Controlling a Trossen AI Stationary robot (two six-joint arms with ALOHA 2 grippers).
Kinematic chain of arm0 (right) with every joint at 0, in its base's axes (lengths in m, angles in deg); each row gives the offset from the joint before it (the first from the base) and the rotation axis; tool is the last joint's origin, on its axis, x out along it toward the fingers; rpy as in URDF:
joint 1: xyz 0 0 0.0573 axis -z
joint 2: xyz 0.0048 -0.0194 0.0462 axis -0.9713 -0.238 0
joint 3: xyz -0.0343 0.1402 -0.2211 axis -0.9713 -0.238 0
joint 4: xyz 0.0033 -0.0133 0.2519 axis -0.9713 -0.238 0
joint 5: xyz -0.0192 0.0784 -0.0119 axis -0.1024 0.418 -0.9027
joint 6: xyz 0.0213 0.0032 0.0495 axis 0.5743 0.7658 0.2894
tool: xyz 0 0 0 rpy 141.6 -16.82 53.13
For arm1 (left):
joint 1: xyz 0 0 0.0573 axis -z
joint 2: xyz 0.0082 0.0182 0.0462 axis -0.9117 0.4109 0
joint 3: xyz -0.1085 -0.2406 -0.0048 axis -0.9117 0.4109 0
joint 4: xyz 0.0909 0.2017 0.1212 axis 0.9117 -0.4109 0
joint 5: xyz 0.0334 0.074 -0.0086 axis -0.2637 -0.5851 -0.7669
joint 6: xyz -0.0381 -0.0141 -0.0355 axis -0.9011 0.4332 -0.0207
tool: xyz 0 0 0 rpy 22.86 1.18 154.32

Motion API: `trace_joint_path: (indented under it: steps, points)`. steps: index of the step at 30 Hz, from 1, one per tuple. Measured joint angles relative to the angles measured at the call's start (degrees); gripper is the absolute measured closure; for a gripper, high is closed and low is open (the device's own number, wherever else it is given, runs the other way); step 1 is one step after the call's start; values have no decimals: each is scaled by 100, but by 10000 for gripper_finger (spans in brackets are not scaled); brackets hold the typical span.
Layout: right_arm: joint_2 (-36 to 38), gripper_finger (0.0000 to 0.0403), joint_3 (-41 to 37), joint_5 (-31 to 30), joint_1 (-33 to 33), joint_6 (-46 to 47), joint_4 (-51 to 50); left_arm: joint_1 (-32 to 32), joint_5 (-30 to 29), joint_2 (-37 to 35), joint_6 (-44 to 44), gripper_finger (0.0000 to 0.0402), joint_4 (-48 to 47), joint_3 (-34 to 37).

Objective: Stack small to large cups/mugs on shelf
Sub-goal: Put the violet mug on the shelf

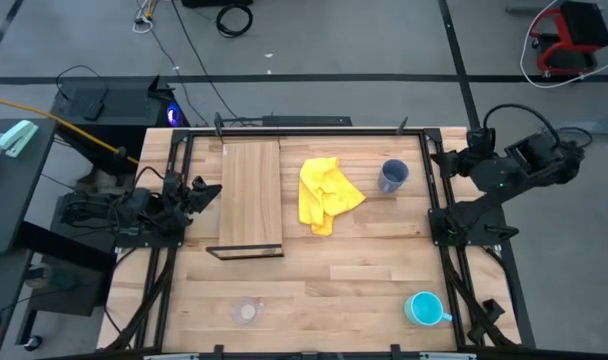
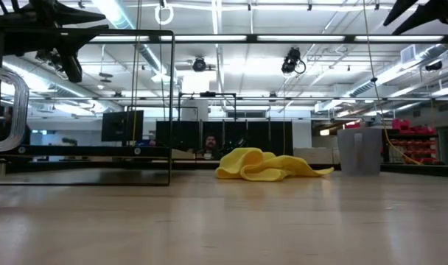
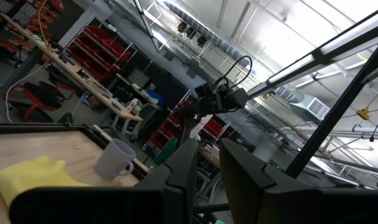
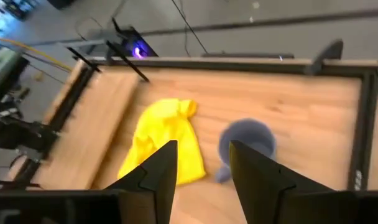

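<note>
The brown shelf (image 1: 250, 195) stands on the pale table left of centre. The grey-blue mug (image 1: 392, 176) stands upright on the table at the far right, and also shows in the right wrist view (image 4: 246, 143). The turquoise mug (image 1: 424, 308) stands near the front right corner. The clear glass cup (image 1: 247, 312) stands near the front edge. My left gripper (image 1: 209, 194) is open and empty, hovering at the shelf's left side. My right gripper (image 4: 201, 177) is open and empty, held high at the table's right edge, above and to the right of the grey-blue mug.
A crumpled yellow cloth (image 1: 327, 195) lies between the shelf and the grey-blue mug. A dark metal frame (image 1: 432, 200) runs along the table's edges. Bare tabletop (image 1: 334, 285) lies between the glass cup and the turquoise mug.
</note>
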Motion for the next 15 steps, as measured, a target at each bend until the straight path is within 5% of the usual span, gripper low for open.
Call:
trace_joint_path:
  steps: [5, 15]
  points:
    - [-130, 252, -166, 461, 405, -296, -2, 0, -1, 0, 2, 328, -2, 0]
    - [-209, 252, -166, 440, 794, -448, -2, 0, -1, 0, 142, 323, -3, 0]
